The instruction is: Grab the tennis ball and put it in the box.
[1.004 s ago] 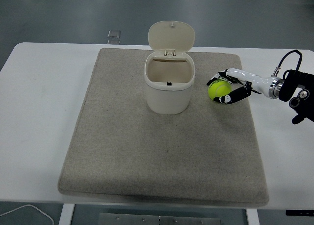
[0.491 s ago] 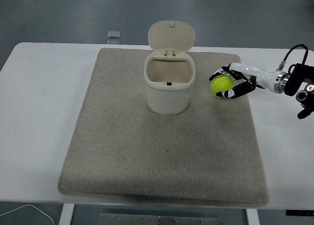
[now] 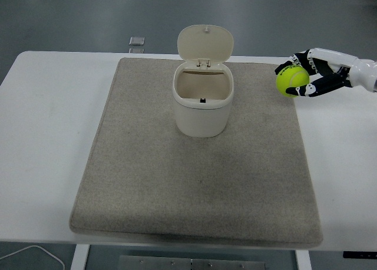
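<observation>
A yellow-green tennis ball (image 3: pixel 292 81) is held in my right hand (image 3: pixel 306 75), whose fingers are curled around it. The hand holds it above the mat's far right corner, to the right of the box. The box (image 3: pixel 202 102) is a cream bin with its lid (image 3: pixel 205 42) flipped up and its mouth open. It stands on the far middle of the grey mat (image 3: pixel 200 181). The left arm is out of view.
The grey mat covers most of the white table (image 3: pixel 47 122). A small grey object (image 3: pixel 136 41) lies beyond the table's far edge. A white cable (image 3: pixel 35 255) shows at the bottom left below the table.
My right hand has lifted the tennis ball up and to the right, away from the mat surface beside the box. The arm has drawn back toward the right edge.
</observation>
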Tool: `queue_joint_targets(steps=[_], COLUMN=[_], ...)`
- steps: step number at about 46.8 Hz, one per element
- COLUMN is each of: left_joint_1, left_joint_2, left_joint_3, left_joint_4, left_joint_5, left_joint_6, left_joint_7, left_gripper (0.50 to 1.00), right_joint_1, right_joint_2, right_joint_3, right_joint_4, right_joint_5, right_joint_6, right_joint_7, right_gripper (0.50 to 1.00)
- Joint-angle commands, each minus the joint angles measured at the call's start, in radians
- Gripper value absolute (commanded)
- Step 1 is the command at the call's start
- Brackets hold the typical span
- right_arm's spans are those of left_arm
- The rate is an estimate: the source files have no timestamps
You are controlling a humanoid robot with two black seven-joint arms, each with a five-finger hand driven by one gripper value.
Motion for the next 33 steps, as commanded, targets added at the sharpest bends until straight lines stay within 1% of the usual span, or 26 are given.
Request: queue_joint_targets(steps=[1,8,17,21,33], left_joint_1=[0.000,0.000,0.000,0.000,0.000], left_joint_2=[0.000,0.000,0.000,0.000,0.000], left_joint_3=[-0.001,0.001,0.001,0.001,0.001], left_joint_4=[0.000,0.000,0.000,0.000,0.000], left_joint_5=[0.000,0.000,0.000,0.000,0.000], left_joint_6=[0.000,0.000,0.000,0.000,0.000], left_joint_7=[0.000,0.000,0.000,0.000,0.000], left_gripper=[0.996,0.996,0.996,0.996,0.996], right_joint_1=[0.011,0.008,0.009,0.017,0.035], right_joint_2=[-0.027,-0.044,-0.021,0.020,0.130], right_joint_3=[0.000,0.029,0.065,0.065,0.063], right_joint_4=[0.038,0.118,0.201,0.201,0.192], right_joint_5=[-0.001,0.001,0.001,-0.001,-0.016], right_joint_6=[0.025,0.033,0.020,0.010,-0.078], right_joint_7=[0.022,0.032,0.032,0.032,0.018], right_gripper=[0.500,0.500,0.500,0.500,0.500])
